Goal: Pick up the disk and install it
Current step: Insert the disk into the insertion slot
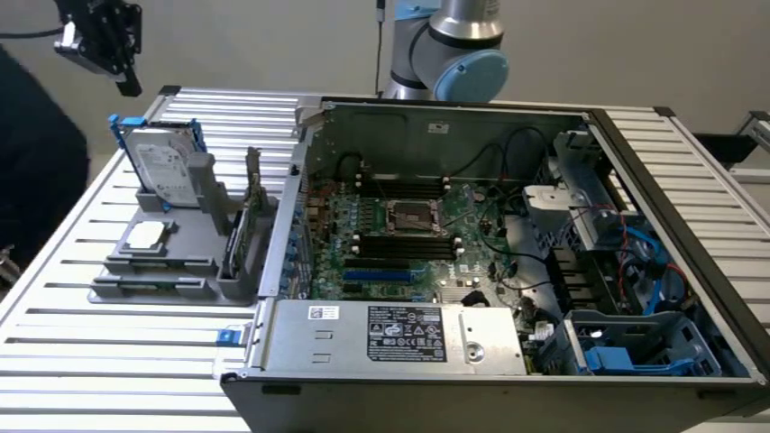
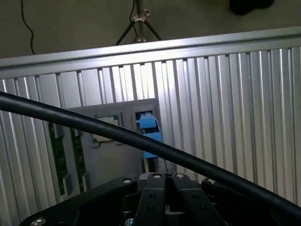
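Note:
The disk point(image 1: 162, 167), a silver hard drive with a white label in a blue carrier, stands upright in a grey holder point(image 1: 169, 262) on the slatted table at the exterior view's left. My gripper point(image 1: 125, 87) hangs high above and behind it, well apart from it. In the wrist view the gripper point(image 2: 165, 178) has its two dark fingers pressed together with nothing between them. Beyond the fingertips lies the disk's blue carrier edge point(image 2: 149, 129), seen end-on. A black cable point(image 2: 141, 139) crosses in front of it.
An open computer case point(image 1: 506, 244) with its motherboard takes up the middle and right of the table. A grey power-supply box point(image 1: 398, 336) sits at its front. The holder also carries a small square chip point(image 1: 144, 236) and upright cards point(image 1: 247, 216). The arm's base point(image 1: 452, 45) stands behind the case.

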`<state>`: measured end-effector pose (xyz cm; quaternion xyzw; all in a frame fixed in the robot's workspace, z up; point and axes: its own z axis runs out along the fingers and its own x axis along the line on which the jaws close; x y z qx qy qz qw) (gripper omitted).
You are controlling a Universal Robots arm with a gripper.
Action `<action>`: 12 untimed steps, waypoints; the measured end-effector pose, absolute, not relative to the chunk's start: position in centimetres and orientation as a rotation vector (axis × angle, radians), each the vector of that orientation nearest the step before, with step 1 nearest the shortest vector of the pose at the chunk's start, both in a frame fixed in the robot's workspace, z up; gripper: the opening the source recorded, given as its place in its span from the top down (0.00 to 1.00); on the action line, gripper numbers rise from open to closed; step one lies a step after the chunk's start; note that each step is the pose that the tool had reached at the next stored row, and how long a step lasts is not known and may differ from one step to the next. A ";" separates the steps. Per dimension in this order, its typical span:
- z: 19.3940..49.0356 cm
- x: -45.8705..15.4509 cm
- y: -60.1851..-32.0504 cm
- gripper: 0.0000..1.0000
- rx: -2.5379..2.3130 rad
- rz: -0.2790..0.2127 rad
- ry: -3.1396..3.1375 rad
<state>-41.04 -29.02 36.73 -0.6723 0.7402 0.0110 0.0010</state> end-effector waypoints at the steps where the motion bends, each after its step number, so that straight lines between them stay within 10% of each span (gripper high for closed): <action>1: 36.7 -41.0 -29.0 0.89 -2.129 0.035 2.308; 12: 36.3 -41.8 -29.0 0.89 -2.206 0.033 2.236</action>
